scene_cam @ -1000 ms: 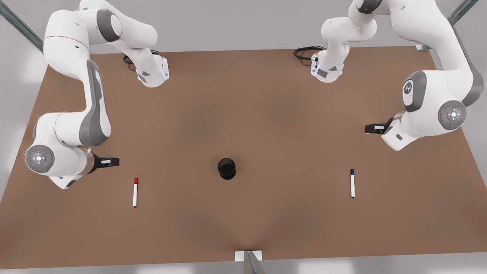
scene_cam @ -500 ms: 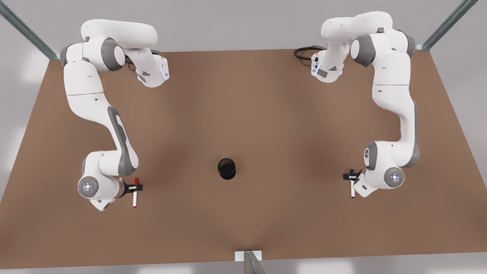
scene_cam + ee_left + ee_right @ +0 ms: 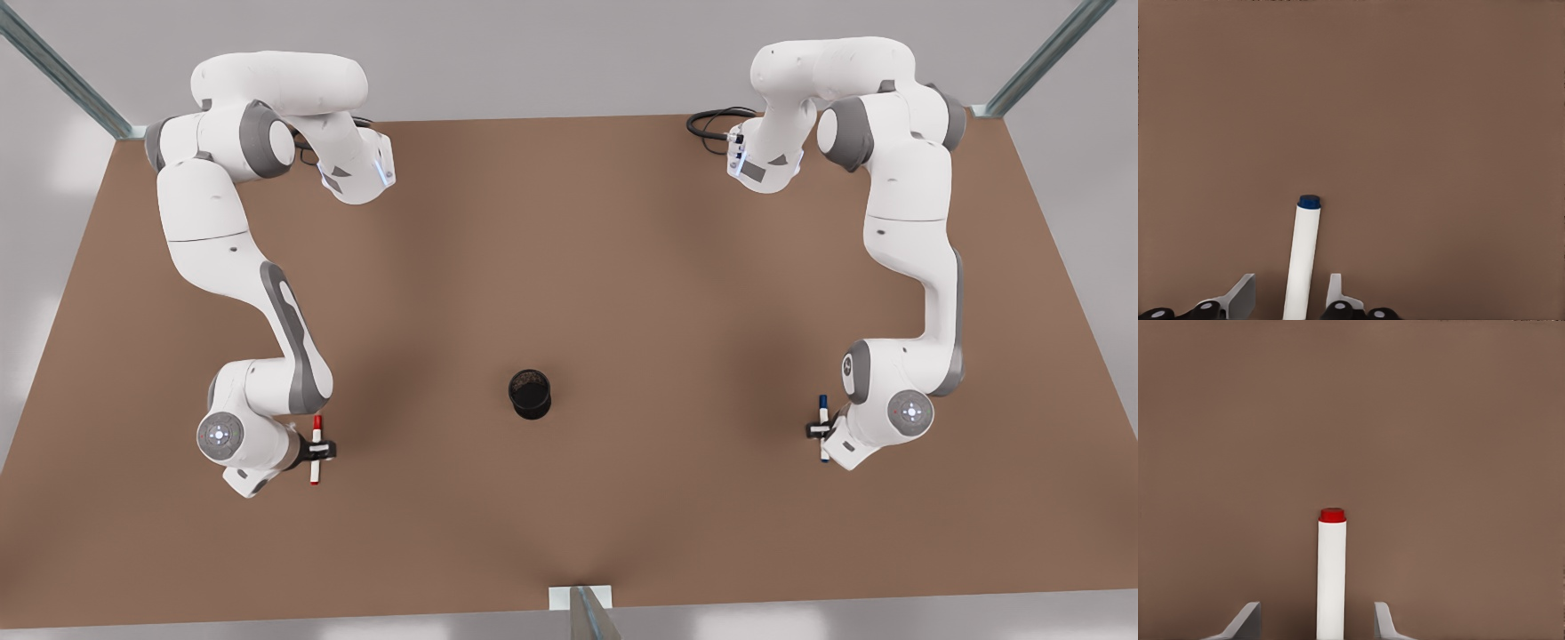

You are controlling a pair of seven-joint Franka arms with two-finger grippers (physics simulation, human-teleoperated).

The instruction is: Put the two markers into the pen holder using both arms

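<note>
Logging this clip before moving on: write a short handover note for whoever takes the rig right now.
Left tool: open, fingers astride the blue-capped marker, at the front view's right.
Right tool: open, astride the red-capped marker, at the front view's left.
Both markers lie flat on the table; the pen holder stands between them.
Done: both tools positioned. Left: close, lift, drop both into the holder.

No text, label, brand, number or sign can be read anywhere in the scene: none is carried by the white-barrelled markers, the black round cup, the white jointed arms or the brown tabletop.
</note>
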